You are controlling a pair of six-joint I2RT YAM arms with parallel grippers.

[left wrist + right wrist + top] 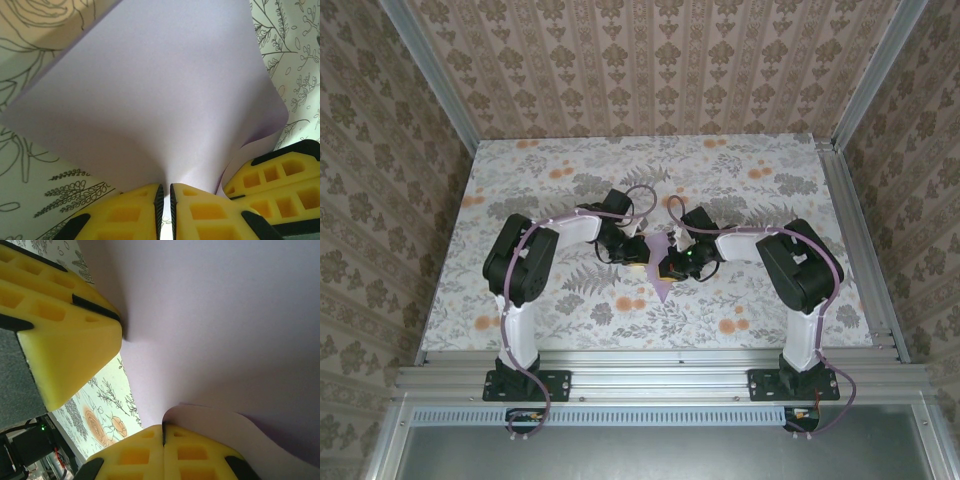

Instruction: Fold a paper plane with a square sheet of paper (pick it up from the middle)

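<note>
The square sheet of paper (pixel 663 283) is pale lilac and hangs between my two grippers over the middle of the table, one pointed corner toward the near edge. My left gripper (pixel 166 186) is shut on the sheet (pixel 160 90), which puckers into a crease at its nearly closed jaws. My right gripper (pixel 163 427) is shut on a curled edge of the sheet (pixel 220 325). The two grippers almost touch: the right one's yellow finger (pixel 280 175) shows beside the left, and the left one's finger (pixel 65 340) beside the right. The paper plane is out of view.
The floral tabletop (pixel 560 190) spreads around both arms. Patterned walls (pixel 650 60) close the back and sides, and a metal rail (pixel 660 365) runs along the near edge. Both arms (pixel 525 260) bend inward toward the centre.
</note>
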